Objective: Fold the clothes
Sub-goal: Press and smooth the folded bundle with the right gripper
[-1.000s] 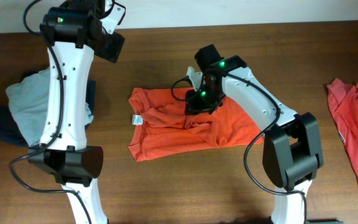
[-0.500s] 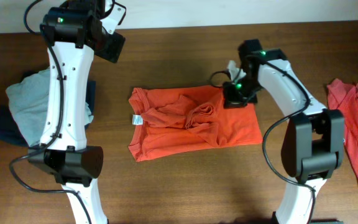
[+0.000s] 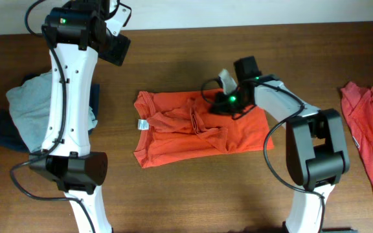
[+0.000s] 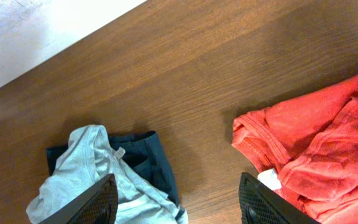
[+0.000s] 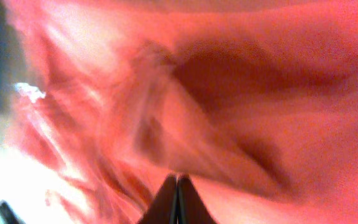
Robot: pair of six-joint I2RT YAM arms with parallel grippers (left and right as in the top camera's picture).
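Orange T-shirt [image 3: 173, 136] lay rumpled at centre of table [image 3: 173, 200]. Right gripper [image 5: 178, 198] was over its right half, jaws pressed shut against fabric. Whether cloth was pinched could not be told. Left gripper [image 4: 179, 202] was empty, jaws wide apart, above bare wood. Beside it, at left, grey-blue garment [image 4: 92, 168] lay atop navy garment [image 4: 157, 155].

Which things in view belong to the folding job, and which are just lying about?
Job: centre orange T-shirt, orange-red garment at right edge, grey-blue garment, navy garment.
Not job: wooden table, pale surface beyond its far edge.
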